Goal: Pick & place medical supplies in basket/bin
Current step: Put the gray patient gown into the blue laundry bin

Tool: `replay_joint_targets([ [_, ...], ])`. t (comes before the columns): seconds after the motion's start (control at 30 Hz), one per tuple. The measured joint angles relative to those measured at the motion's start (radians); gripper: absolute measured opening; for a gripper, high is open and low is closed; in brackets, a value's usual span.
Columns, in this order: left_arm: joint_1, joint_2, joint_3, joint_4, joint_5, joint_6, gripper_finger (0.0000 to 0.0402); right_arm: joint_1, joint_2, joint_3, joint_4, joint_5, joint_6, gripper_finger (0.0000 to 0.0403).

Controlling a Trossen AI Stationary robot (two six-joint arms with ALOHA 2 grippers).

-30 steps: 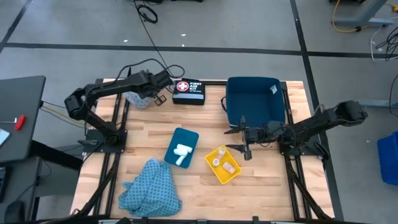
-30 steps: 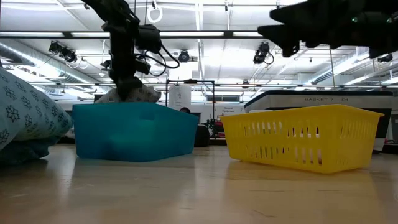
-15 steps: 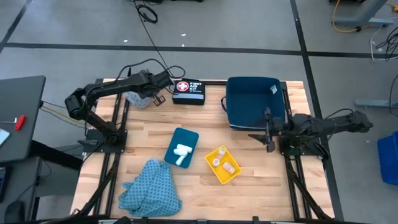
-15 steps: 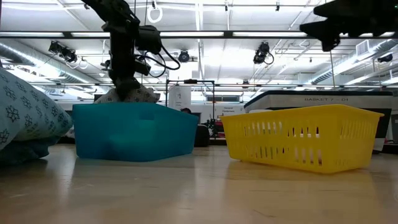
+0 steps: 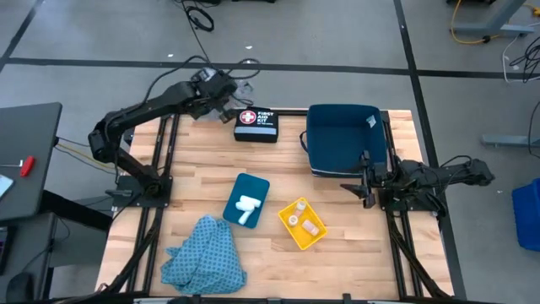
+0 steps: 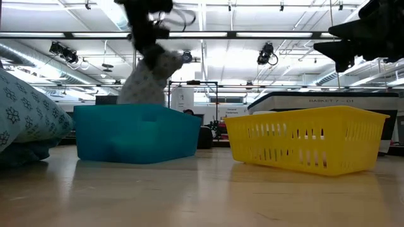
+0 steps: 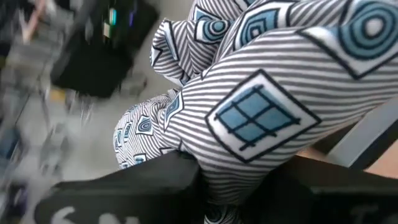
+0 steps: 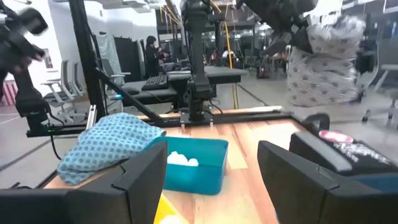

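up at the table's far edge, the left gripper (image 5: 221, 87) is clamped on a patterned cloth (image 6: 146, 81) hanging above the table, while the right gripper (image 5: 364, 180) waits spread apart beside the dark blue bin (image 5: 346, 139).

Bright, even overhead lighting; glaring ceiling lamps (image 6: 208, 60) in low view; motion blur on lifted cloth (image 6: 146, 79); soft shadows

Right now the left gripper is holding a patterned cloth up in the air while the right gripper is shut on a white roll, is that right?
Not quite. The right gripper is open and holds nothing, as the right wrist view shows. The left gripper does hold the patterned cloth up in the air.
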Motion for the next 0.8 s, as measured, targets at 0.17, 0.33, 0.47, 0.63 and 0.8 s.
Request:
replay_joint_targets([
  [0.17, -0.109, 0.0, 0.071, 0.176, 0.068, 0.108, 0.0046, 0.0, -0.052, 0.0, 0.016, 0.004, -0.082, 0.0258],
  [0.33, -0.223, 0.035, 0.095, 0.382, 0.173, 0.221, 0.0046, 0.0, -0.114, 0.0, -0.014, 0.052, -0.107, 0.0258],
  [0.47, -0.294, 0.086, 0.096, 0.568, 0.256, 0.304, 0.0046, 0.0, -0.119, 0.0, -0.017, 0.159, -0.145, 0.0258],
  [0.63, -0.352, 0.177, 0.096, 0.772, 0.322, 0.398, 0.0046, 0.0, -0.119, 0.0, 0.001, 0.208, -0.179, 0.0258],
  [0.8, -0.363, 0.271, 0.096, 0.892, 0.43, 0.409, 0.0046, 0.0, -0.119, 0.0, 0.01, 0.201, -0.199, 0.0258],
])
